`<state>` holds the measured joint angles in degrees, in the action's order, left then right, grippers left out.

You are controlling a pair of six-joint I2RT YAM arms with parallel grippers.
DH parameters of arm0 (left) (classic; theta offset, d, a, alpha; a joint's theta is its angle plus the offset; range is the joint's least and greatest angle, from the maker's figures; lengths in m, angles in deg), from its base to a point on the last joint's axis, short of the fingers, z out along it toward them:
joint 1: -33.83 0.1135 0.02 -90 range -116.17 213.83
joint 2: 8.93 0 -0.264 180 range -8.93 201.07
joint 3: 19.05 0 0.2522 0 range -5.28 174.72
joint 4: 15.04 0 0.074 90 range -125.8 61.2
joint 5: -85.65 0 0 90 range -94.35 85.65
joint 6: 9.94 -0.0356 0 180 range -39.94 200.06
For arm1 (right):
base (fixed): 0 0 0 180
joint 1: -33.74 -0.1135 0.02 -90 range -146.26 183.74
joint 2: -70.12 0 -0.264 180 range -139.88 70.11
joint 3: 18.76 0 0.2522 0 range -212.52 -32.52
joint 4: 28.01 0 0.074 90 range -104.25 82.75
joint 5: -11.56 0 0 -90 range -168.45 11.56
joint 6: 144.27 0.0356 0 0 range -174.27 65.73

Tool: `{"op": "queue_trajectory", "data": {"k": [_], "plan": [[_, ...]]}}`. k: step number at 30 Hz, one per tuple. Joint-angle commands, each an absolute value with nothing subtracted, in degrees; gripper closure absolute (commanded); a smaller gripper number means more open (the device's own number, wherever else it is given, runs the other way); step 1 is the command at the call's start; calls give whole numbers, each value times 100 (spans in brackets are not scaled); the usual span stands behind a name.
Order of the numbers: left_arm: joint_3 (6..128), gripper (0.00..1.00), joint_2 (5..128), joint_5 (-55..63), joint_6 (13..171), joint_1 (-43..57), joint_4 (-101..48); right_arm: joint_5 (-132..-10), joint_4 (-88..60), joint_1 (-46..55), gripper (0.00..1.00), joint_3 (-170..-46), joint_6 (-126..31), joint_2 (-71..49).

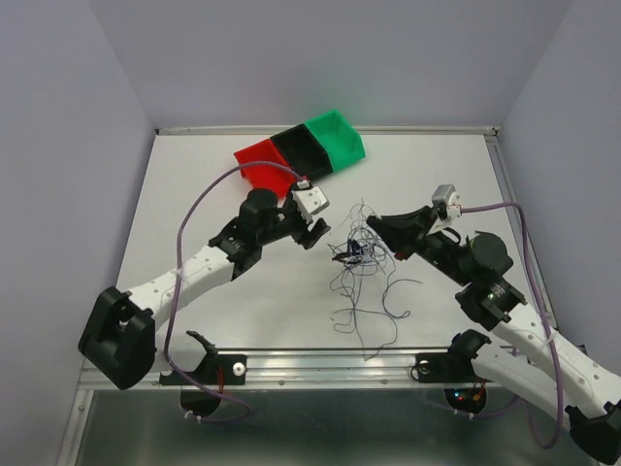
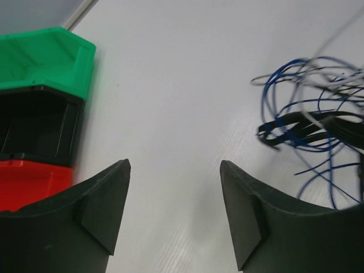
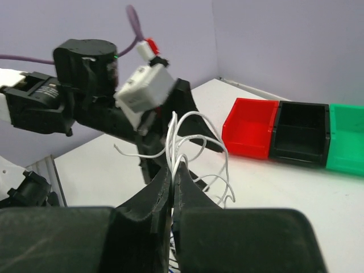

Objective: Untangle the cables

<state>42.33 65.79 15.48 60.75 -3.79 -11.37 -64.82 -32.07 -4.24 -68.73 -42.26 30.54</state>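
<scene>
The white table [image 1: 437,165] fills the space between pale walls. The left arm [image 1: 209,257] and the right arm [image 1: 495,291] both reach inward from the near edge toward the table's middle. At the far edge three small bins stand touching in a row: a red bin [image 1: 264,163], a black bin [image 1: 301,150] and a green bin [image 1: 337,136].

The cables [image 1: 361,267] hang as a loose tangle of white, dark blue and black strands above the middle of the table, between the two arms. A few thin ends trail toward the near edge.

The left fingers [image 1: 314,233] stand wide apart with nothing but bare table between them. In the left wrist view the blue and white loops and a dark bundle lie off to their right, not touching them.

The right fingers [image 3: 172,170] are pressed together at the right side of the tangle. In the right wrist view several white strands rise in loops from between their tips, so they are pinching part of the cables.
</scene>
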Motion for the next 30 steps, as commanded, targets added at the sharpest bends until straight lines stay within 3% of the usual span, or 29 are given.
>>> {"op": "queue_trajectory", "data": {"k": [1, 8, 21, 27, 30], "plan": [[3858, 21, 5621, 2639, 5942, -326, -472, -6518, -3446, -458, 99, -7234, -4197, 3083], [3506, 19, 5128, 3878, 5590, -326, -463, -6412, -3446, -458, 99, -7436, -4179, 2890], [3875, 18, 5892, 4337, 5871, -387, -287, -6403, -3473, -449, 99, -8077, -3994, 2626], [4094, 18, 6304, 3540, 6090, -809, -85, -6333, -3464, -458, 99, -8306, -3907, 2477], [4253, 23, 6621, 3134, 6169, -967, 3, -6298, -3569, -449, 100, -8385, -3819, 2371]]}}
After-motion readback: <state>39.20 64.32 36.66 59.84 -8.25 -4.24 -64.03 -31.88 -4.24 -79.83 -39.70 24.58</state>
